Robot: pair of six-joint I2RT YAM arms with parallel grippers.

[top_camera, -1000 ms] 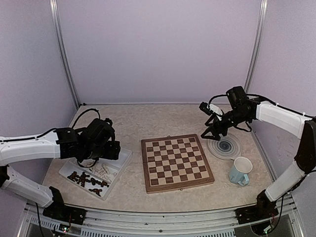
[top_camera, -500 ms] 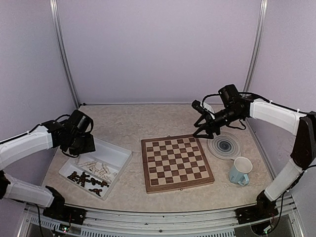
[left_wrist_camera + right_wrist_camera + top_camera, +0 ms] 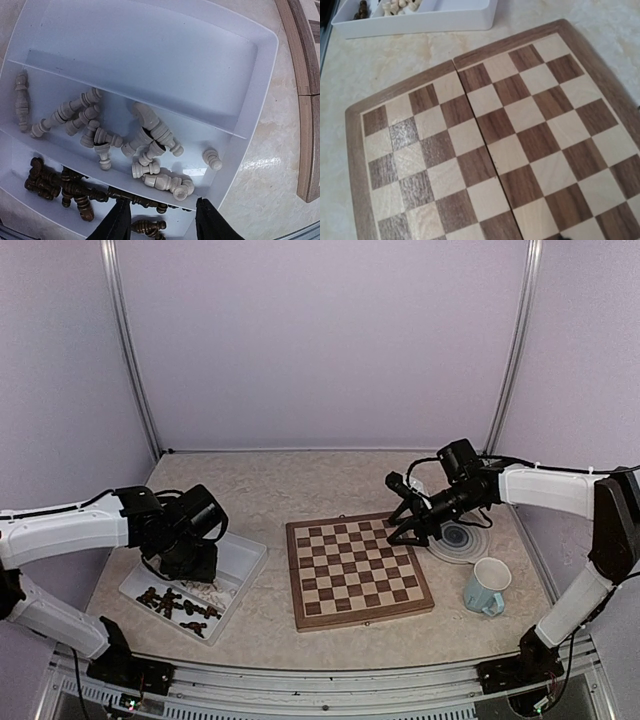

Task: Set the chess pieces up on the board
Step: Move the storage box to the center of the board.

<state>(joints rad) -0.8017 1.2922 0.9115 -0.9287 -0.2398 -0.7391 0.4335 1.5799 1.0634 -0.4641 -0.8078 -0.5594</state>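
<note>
**Left wrist view: chess pieces lie loose in the tray, left claw apart above them**

The chess pieces (image 3: pixel 145 150) all lie on their sides in the white tray (image 3: pixel 150 60), which sits on the table (image 3: pixel 270 490) left of the board (image 3: pixel 358 570). The tray has three long compartments. The pale pieces (image 3: pixel 102 137) are in the middle one and the dark pieces (image 3: pixel 75 192) in the one beside it. About fourteen pale pieces can be told apart, though several overlap, so the count is not sure. The dark pieces are tangled. Some are covered by the claw's fingers (image 3: pixel 117 222) or cut off at the picture's lower edge, so their number cannot be told. From the top external camera the pale heap is mostly hidden under the left arm.

The left claw (image 3: pixel 161 212) points straight down over the tray. Its two fingers stand apart with nothing between them. The left arm reaches in from the left, bent at the elbow.

The right arm stretches in from the right, with the right claw (image 3: pixel 400 530) low over the board's far right corner. Its fingers barely show in its own wrist camera but can be seen from above to stand apart. That wrist camera looks across the squares and the centre seam.

There is one board, one tray, one round plate (image 3: pixel 455 537) just right of the board, and one mug (image 3: pixel 487 587) nearer the arm bases.
</note>
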